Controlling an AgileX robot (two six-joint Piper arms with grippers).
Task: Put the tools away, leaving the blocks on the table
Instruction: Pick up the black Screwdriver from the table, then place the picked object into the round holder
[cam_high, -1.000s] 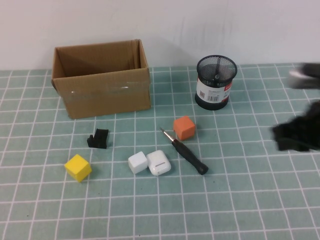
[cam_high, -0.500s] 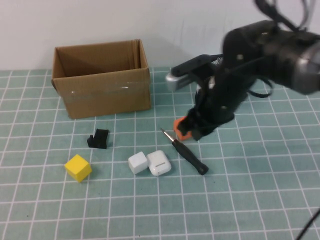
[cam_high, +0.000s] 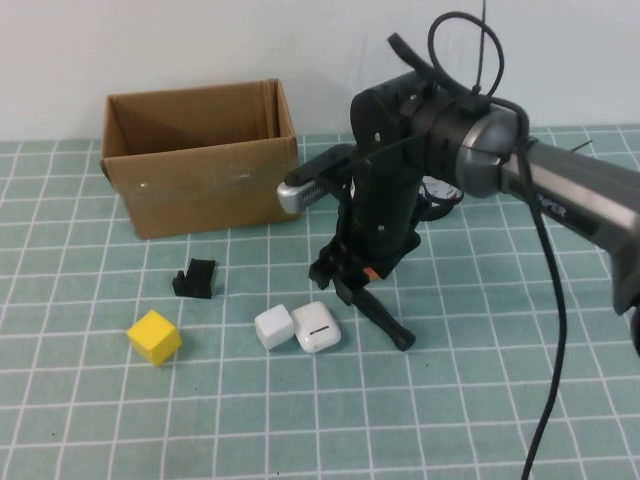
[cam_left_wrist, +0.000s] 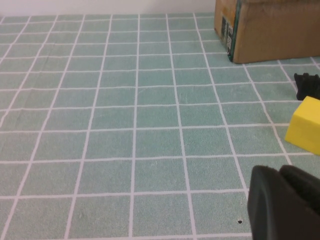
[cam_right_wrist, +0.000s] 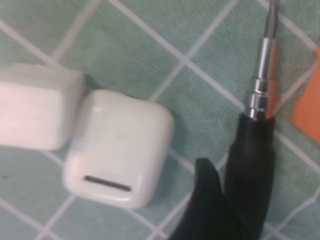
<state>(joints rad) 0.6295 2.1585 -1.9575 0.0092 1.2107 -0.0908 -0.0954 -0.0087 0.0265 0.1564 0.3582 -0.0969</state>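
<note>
Fingers of the right gripper (cam_high: 352, 283) stand spread just over the screwdriver (cam_high: 385, 322), one finger (cam_right_wrist: 207, 200) beside its black handle, placed to straddle and grasp it. Left gripper (cam_left_wrist: 285, 202) waits clenched, low over the table (cam_left_wrist: 125, 125) near the yellow block (cam_left_wrist: 306, 125).

The right gripper (cam_high: 350, 283) is hanging spread over the screwdriver (cam_high: 385, 322), crowded by two white blocks (cam_high: 297, 326) beside it and the orange block (cam_right_wrist: 306, 105) behind. Bare table (cam_high: 480, 400) is lying open to the right. The box (cam_high: 200, 160) is blocking the back left.
</note>
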